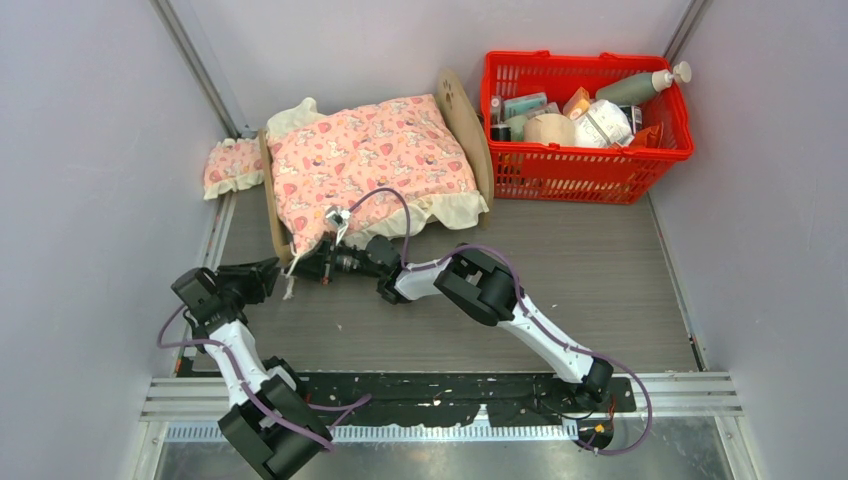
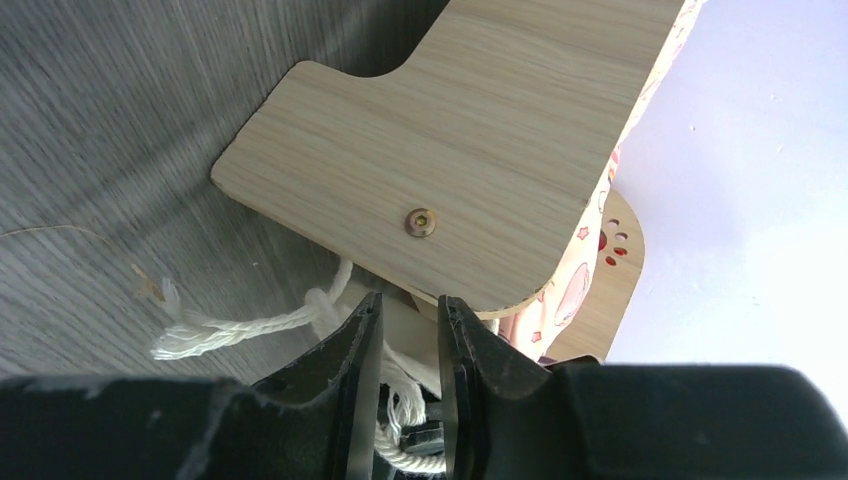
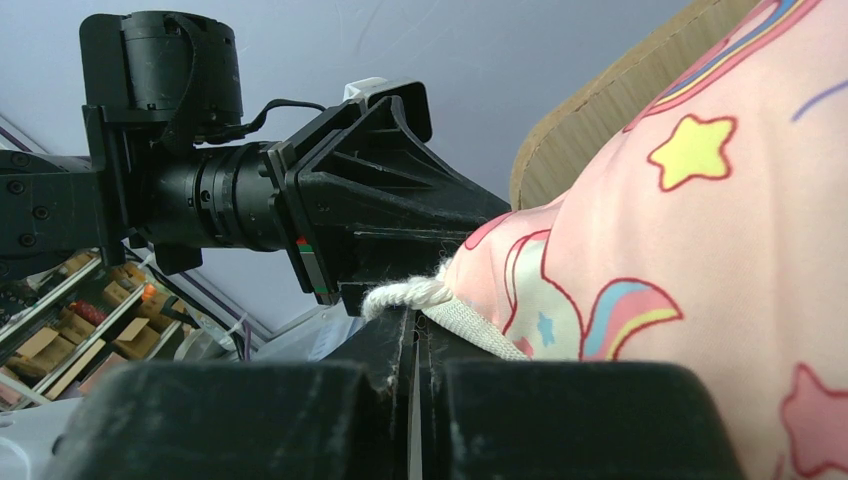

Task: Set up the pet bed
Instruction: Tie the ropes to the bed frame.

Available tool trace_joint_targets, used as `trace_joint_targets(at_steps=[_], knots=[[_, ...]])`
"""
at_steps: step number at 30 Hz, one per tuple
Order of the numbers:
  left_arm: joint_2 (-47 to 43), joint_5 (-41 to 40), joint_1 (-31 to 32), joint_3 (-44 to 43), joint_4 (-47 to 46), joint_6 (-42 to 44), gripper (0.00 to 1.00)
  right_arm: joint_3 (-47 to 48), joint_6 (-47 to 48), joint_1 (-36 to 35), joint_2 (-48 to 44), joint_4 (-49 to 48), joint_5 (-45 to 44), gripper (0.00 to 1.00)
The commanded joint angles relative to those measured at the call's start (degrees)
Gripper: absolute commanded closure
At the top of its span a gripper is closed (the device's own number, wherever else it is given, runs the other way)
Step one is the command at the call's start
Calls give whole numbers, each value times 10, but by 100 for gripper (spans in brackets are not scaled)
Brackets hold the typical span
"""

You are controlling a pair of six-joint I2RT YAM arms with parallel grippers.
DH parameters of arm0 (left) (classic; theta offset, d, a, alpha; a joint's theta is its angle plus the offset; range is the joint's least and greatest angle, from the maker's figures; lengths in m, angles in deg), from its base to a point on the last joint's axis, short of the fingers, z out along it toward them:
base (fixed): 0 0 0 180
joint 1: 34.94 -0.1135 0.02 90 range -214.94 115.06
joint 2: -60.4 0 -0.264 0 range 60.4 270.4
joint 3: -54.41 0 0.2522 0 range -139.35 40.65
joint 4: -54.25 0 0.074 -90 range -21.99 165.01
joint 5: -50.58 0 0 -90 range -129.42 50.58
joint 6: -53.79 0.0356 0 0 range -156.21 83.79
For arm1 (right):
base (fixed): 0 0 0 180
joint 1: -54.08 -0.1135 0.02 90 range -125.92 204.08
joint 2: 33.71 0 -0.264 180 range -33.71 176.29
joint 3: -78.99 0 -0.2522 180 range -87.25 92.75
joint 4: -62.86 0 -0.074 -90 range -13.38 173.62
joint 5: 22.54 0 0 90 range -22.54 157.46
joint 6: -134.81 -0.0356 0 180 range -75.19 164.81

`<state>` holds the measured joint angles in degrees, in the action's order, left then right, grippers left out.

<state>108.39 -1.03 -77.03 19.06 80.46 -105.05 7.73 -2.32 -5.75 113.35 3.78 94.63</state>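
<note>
I have the left arm reaching low from the near-left corner. The left gripper [image 2: 405,305] sits at the footboard corner of the small light plywood pet bed [image 2: 440,130]. Its fingers stand a narrow gap apart with frayed white cord [image 2: 250,325] between them; whether they pinch it I cannot tell. The right arm stretches leftward, and the right gripper [image 3: 415,318] is pressed fully closed at the near corner of the pink patterned cream-frilled blanket [image 1: 370,160] covering the bed.

The bed sits at the back, just left of centre. A small pink frilled pillow [image 1: 232,165] lies by its footboard against the wall, and a red plastic basket [image 1: 585,165] stands just beside its headboard. Pale grey walls [image 1: 80,150] close in on three sides. The grey wood-grain tabletop [image 1: 580,280] runs from the bed to the arms' bases.
</note>
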Motion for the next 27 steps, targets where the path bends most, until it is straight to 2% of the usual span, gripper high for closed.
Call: trace_joint_targets(at_steps=[1,15,19,24,27], knots=[[-8,34,-4,0,-37,-9,71,4,-2,2,1,-36,7,95],[-8,62,-2,17,-38,-9,70,3,-2,3,1,-36,5,95],[-15,64,-1,17,-38,-9,79,1,-2,3,2,-36,6,95],[-17,64,1,25,-42,-18,80,2,-3,2,4,-37,7,95],[-16,69,2,26,-49,-23,91,1,-3,2,4,-38,7,95]])
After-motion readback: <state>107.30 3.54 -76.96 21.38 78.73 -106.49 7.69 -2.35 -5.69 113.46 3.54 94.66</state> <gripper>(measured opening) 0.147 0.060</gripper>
